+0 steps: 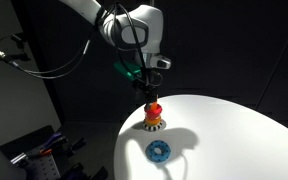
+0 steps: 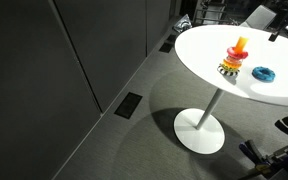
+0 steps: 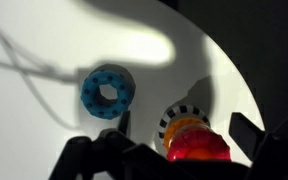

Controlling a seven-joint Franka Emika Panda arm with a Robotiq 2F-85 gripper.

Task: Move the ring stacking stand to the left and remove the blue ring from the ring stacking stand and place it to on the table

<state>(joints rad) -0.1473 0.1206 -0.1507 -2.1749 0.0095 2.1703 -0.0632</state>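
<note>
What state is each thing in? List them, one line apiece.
ring stacking stand: upright on the table, without the blue ring.
blue ring: lying flat on the table, apart from the stand.
fingers: open, empty, over the stand's top.

Item counts
One ring stacking stand (image 1: 155, 117), one blue ring (image 1: 160, 151), one round white table (image 1: 239, 125), one claw (image 1: 152, 95).

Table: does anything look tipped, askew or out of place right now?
Nothing stands out. The ring stacking stand is upright, the blue ring lies flat on the table beside it, apart from it, and the open claw hangs over the stand's top.
</note>
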